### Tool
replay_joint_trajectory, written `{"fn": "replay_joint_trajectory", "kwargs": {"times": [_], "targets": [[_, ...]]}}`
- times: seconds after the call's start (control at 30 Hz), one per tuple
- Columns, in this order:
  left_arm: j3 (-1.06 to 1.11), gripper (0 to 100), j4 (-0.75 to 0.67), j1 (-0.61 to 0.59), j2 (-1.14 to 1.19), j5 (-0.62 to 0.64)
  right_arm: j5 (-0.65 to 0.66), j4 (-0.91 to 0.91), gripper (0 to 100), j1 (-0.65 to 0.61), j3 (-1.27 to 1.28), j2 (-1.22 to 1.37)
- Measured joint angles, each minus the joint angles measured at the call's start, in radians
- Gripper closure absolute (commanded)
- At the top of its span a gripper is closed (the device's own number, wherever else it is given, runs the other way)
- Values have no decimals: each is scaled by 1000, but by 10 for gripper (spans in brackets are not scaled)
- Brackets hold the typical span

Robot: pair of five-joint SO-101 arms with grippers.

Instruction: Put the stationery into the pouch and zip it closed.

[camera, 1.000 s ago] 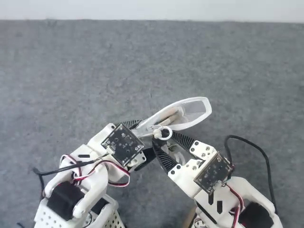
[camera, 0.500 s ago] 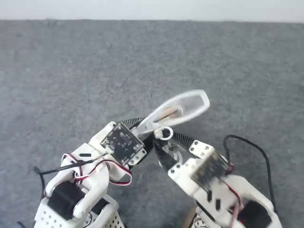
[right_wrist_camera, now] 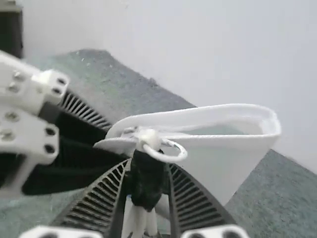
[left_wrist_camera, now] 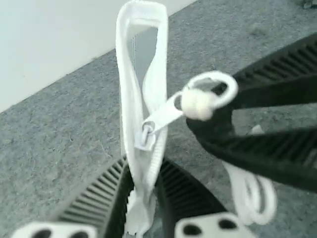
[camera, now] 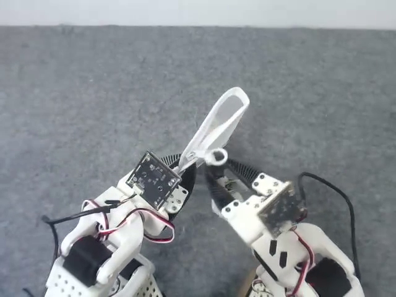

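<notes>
grey carpet [camera: 86, 93] meets a pale wall [camera: 185, 11] behind the pouch [camera: 215, 125].

Seen from above, the pouch's [camera: 218, 124] near end disappears between the left pincer's [camera: 185, 167] clamped fingers, and whatever is inside it can't be made out. The zip ring is wholly clear of the right pincer's [camera: 217, 171] grip. Both arms are cut off at the near edge.

Made out no text, number or sign on the pouch [camera: 218, 124], the left circuit board [camera: 155, 180] or the right circuit board [camera: 281, 209].
</notes>
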Motion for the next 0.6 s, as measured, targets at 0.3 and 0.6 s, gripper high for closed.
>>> {"fn": "replay_joint_trajectory", "kwargs": {"times": [0.3, 0.6], "targets": [[25, 991, -11, 2, -11, -6, -107, -103, 993, 91, 14, -2], [25, 991, -8, -2, -12, -6, -110, -262, 993, 149, 117, -11]]}}
